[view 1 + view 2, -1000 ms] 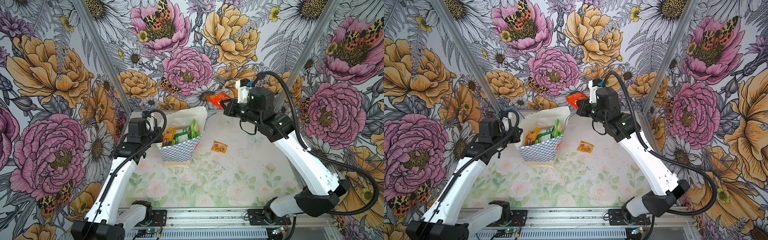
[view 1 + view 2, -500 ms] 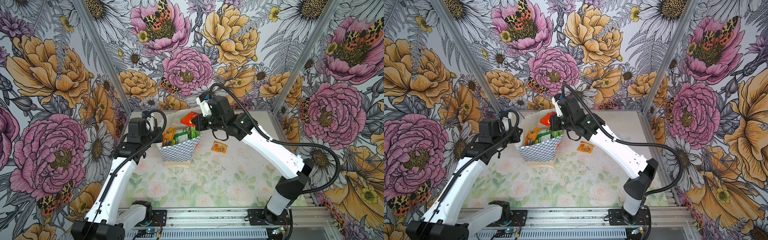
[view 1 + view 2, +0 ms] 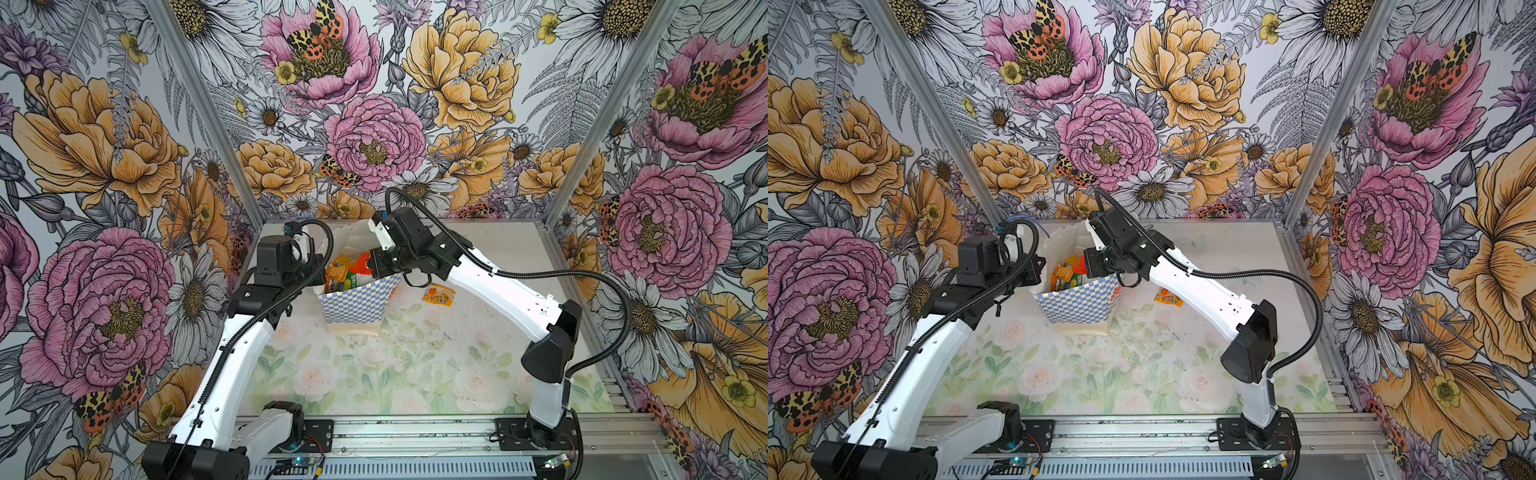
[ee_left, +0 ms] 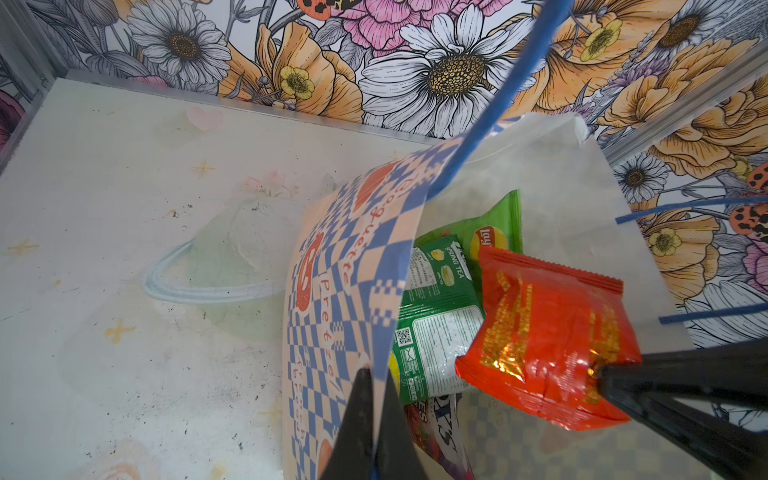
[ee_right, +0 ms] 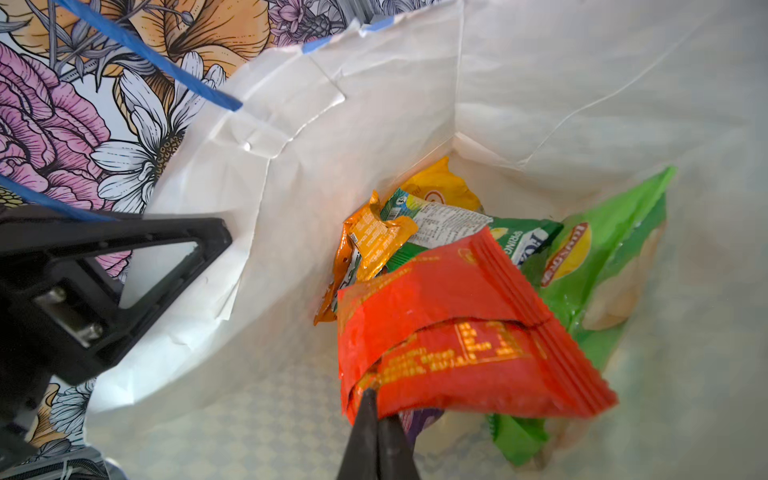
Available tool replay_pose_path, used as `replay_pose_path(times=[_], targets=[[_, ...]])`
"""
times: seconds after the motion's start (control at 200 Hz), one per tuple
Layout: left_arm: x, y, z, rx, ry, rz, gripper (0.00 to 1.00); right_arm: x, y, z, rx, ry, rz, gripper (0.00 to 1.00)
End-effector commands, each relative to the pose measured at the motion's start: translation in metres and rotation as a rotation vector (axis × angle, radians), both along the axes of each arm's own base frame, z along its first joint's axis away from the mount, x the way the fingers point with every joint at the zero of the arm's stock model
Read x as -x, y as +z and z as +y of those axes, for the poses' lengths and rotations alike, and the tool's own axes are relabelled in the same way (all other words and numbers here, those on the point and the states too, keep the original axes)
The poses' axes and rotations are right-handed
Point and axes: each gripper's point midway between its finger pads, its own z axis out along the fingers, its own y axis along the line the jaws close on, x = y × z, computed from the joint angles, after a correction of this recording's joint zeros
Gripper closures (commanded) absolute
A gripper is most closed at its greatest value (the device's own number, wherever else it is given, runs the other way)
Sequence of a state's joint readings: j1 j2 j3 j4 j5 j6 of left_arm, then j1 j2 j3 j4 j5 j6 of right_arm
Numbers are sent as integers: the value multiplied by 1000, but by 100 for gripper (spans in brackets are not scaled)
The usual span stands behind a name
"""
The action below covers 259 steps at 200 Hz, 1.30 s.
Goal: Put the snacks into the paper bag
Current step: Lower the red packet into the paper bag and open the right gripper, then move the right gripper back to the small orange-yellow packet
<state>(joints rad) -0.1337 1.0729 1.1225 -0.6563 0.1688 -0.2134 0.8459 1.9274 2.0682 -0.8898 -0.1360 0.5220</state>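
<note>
Now at the release phase: the right fingers (image 5: 376, 432) clench one corner of the red packet (image 5: 457, 345), which hangs inside the mouth of the paper bag (image 5: 332, 145) above the snacks (image 5: 602, 249) lying within. The left fingers (image 4: 365, 407) pinch the bag's checkered wall, holding it open. Advisable: lower slightly, then let go clear of the rim. An orange sachet (image 3: 438, 296) lies on the table (image 3: 415, 365).

We see a pale floral-print desk (image 3: 374, 374); on it stands the paper bag (image 3: 353, 301), and near its right side lies one small orange sachet (image 3: 438, 296).
</note>
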Motion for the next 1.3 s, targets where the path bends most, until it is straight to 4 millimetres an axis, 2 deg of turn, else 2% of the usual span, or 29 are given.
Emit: replay_pose_path(times=[0.0,0.125,0.215,0.265,0.3,0.415,0.656,0.781,0.881,1.026,1.046,1.191,1.291], targets=[[-5,29,-3,17,-7,-107,100,1,4,11,-23,24,5,100],[-4,28,-2,18,-6,-105,100,3,-6,25,-18,45,34,100],[-5,29,-3,17,-7,-107,100,1,-2,27,-15,43,20,100],[-5,29,-2,16,-5,-107,100,0,2,27,-15,38,9,84],[-5,29,-2,16,-4,-107,100,-1,4,25,-17,32,1,77],[-4,29,-2,17,-6,-108,100,-3,14,21,-18,15,-28,64],[-4,30,-2,18,-7,-109,100,-3,33,10,-21,-11,-78,54],[-4,31,-2,15,-5,-114,100,2,55,-1,-39,-11,-120,52],[-4,30,-2,15,-4,-112,100,7,83,-21,-86,-11,-140,43],[-4,29,-2,16,-6,-109,100,12,113,-68,-102,-92,-203,38],[-4,29,-2,16,-5,-107,100,4,115,-84,-95,-132,-214,37],[-5,28,-2,14,-4,-104,100,1,113,-143,-52,-266,-240,35],[-5,27,-2,13,-2,-102,100,3,102,-173,-27,-322,-231,34]])
